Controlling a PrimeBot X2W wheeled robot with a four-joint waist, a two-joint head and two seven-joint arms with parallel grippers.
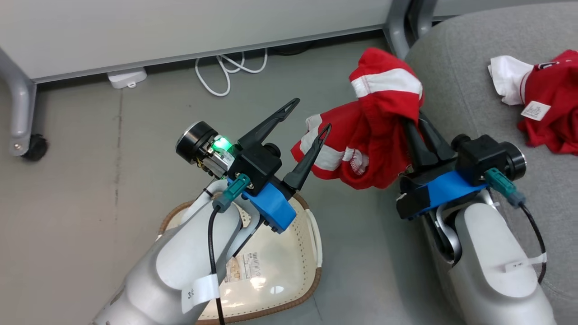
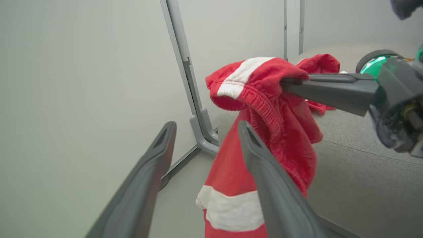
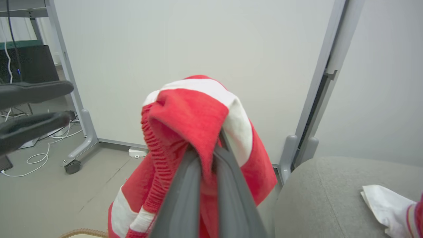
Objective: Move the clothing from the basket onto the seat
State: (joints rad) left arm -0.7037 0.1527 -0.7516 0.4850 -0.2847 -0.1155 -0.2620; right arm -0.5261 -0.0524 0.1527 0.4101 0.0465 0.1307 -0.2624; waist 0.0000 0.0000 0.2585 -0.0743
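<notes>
1. The right gripper (image 1: 413, 124) is clenched on a striped garment (image 1: 375, 135). Its two dark fingers are pressed together, with their tips buried in the red cloth. In the right wrist view the fabric drapes over and between the fingertips (image 3: 211, 155).
2. The striped garment hangs in the air above the floor (image 1: 90, 158), just beside the seat's left edge. It is bunched at the top, and its white bands trail down toward the basket side.
3. The left gripper (image 1: 311, 114) is released, fingers spread wide and holding nothing. It hovers left of the hanging cloth. One fingertip (image 1: 326, 128) lies across the garment's edge in the head view, and whether it touches cannot be told.
4. The basket (image 1: 311, 275) sits on the floor under the left arm. Its brown rim, pale inner bottom and barcode sticker (image 1: 248, 264) are showing.
5. The seat (image 1: 460, 90) is grey, and its rounded corner is near the held cloth.
6. A second garment (image 1: 553, 104), red with a white part and a white tag (image 1: 535, 109), lies on the seat toward its right side, well apart from the gripper.
7. A white cable (image 1: 226, 74) lies coiled on the floor by the far wall.
</notes>
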